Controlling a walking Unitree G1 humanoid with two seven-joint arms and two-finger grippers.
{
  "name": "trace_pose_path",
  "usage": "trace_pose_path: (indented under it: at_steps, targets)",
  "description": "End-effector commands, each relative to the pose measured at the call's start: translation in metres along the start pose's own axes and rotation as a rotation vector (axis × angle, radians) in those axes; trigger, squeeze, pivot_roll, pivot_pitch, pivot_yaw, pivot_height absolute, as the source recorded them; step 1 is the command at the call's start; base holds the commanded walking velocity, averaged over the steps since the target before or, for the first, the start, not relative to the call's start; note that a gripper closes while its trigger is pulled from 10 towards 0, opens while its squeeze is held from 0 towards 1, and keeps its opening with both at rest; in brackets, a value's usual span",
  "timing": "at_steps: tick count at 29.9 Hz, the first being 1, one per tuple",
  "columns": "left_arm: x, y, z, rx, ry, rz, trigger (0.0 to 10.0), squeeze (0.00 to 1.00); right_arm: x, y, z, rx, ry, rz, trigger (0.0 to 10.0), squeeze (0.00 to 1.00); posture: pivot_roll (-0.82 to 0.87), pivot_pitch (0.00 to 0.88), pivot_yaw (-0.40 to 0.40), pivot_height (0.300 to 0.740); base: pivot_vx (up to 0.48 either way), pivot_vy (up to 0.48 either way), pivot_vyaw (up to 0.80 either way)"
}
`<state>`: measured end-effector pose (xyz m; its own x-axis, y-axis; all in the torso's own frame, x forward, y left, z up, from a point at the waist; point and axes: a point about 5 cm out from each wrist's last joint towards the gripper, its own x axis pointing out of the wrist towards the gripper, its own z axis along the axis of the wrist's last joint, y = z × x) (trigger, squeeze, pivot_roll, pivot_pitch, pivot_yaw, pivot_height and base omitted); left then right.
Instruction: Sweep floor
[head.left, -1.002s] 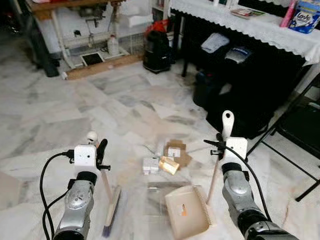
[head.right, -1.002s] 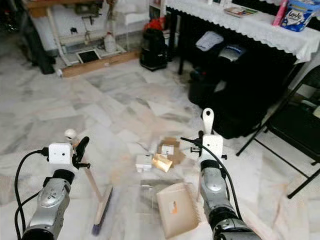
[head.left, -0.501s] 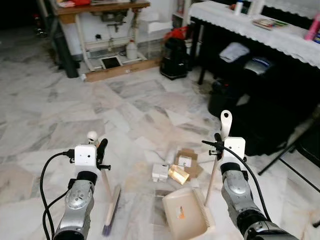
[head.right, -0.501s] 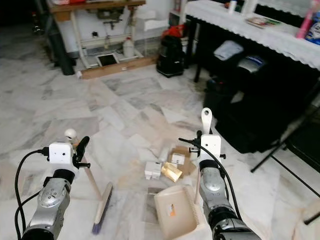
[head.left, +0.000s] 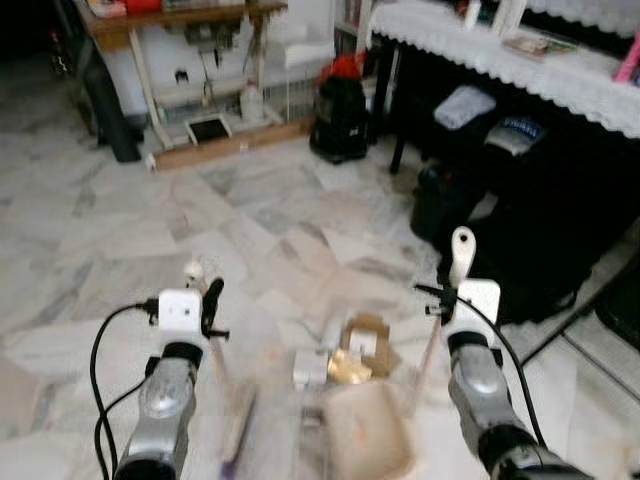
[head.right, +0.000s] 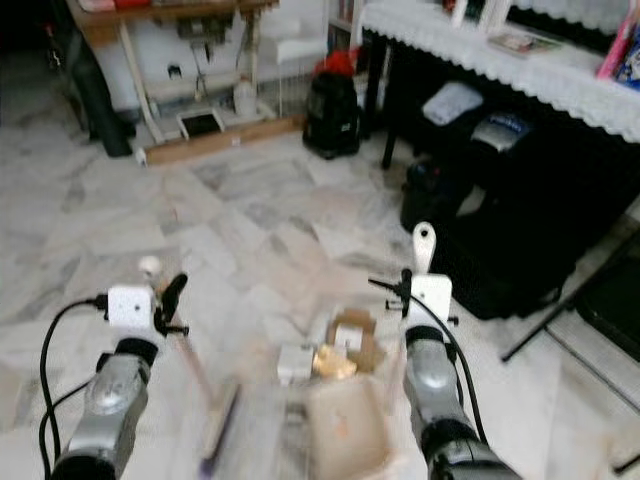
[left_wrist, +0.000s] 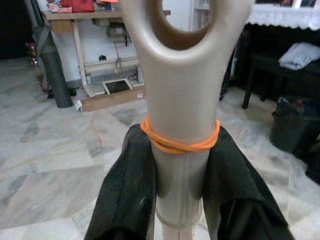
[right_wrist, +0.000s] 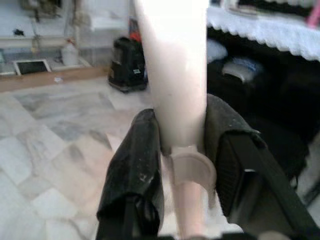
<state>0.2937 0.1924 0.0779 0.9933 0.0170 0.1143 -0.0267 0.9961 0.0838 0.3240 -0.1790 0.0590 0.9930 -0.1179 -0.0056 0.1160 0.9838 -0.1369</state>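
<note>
Litter (head.left: 345, 362) nearer; one broom (head.left: 238, 437), one dustpan (head.left: 365, 445).

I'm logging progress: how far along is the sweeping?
Done: both tools are gripped, the left gripper on the broom and the right gripper on the dustpan. In hand: both sit low by the litter. Left: the boxes lie on the floor beyond the pan.

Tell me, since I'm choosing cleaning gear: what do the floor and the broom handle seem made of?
Floor: looks like polished marble, white slabs with grey and tan veining. Broom handle: apparently smooth beige plastic, moulded with a hanging hole, an orange rubber band around it, clamped in the left gripper.
</note>
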Motion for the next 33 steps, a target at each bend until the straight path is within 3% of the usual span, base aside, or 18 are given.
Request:
trace_pose_path:
  at_steps: [1,33]
  targets:
    - [0.0,0.006,0.003,0.025,-0.02,0.009,10.0,0.0,0.002,-0.002,0.004,0.005,-0.017,-0.018,10.0,0.0,0.09,0.0,-0.046,0.74,0.0,0.0,0.0]
    - [-0.007,0.018,0.003,0.08,0.021,-0.04,10.0,0.0,-0.023,-0.009,-0.034,-0.04,0.135,-0.037,10.0,0.0,0.09,0.0,0.011,0.74,0.0,0.0,0.0]
